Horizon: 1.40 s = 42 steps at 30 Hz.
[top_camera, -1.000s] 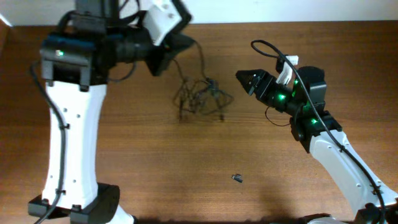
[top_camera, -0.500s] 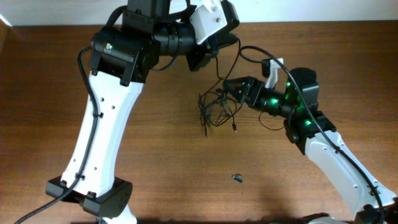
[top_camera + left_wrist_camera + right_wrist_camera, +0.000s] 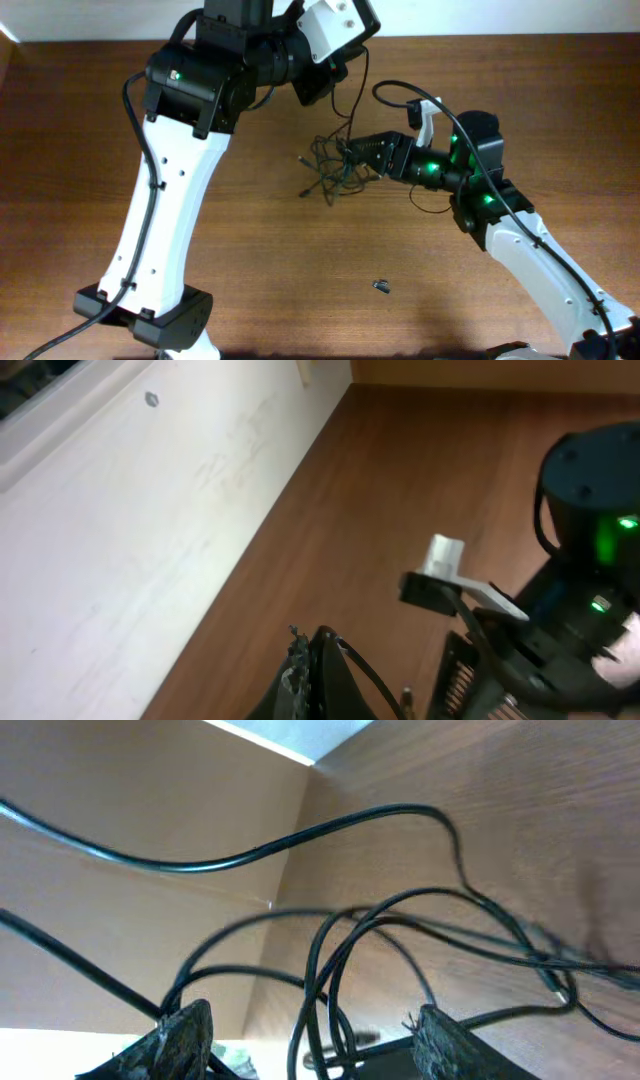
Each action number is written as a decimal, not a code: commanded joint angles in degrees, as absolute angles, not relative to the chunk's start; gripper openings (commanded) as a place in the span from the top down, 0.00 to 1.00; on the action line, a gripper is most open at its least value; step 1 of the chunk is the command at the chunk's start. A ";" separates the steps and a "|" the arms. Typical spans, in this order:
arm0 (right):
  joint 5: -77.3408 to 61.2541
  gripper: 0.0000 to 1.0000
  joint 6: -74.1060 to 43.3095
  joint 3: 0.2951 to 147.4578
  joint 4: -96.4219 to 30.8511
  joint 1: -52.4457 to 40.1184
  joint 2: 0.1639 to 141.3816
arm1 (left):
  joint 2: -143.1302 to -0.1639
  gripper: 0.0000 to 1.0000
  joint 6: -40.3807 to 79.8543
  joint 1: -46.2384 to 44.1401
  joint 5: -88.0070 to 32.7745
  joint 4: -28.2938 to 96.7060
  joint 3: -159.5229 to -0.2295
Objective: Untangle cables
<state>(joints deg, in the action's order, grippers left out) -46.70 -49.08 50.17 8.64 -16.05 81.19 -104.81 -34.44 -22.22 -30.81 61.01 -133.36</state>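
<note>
The cables [image 3: 335,168] are a tangled bunch of thin black cords at the middle of the brown table. My left gripper [image 3: 340,80] hangs above the bunch, shut on one strand that runs down into the tangle. In the left wrist view its jaws [image 3: 310,645] are closed with the cord [image 3: 365,672] leaving the tips. My right gripper [image 3: 362,152] is at the tangle's right side. In the right wrist view its fingers [image 3: 315,1035] are apart, with several cable loops [image 3: 330,950] passing between them.
A tiny dark stubby piece [image 3: 381,287] lies alone on the table toward the front. The left arm's white column and base [image 3: 150,310] stand at front left. A white wall [image 3: 120,540] borders the table's far edge.
The left arm swung right, over the tangle, still holding a strand. The right gripper pushed left into the bunch. The tangle has shifted a little to the right.
</note>
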 commanded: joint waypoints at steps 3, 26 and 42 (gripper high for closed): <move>-48.88 0.36 -46.78 50.17 8.80 -20.27 81.12 | -104.95 1.00 -33.58 -22.35 -30.15 58.65 -133.97; -20.43 0.18 -42.24 50.17 10.13 -22.44 81.12 | -105.06 0.97 -29.98 -22.41 -36.47 66.48 -133.97; -6.37 0.94 -42.17 50.17 5.34 -22.44 81.12 | -105.03 1.00 -30.00 -22.50 -47.81 69.04 -133.97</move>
<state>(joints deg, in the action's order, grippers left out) -9.87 -42.04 50.19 7.84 -22.17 81.19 -104.81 -30.35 -22.22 -45.32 69.17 -133.36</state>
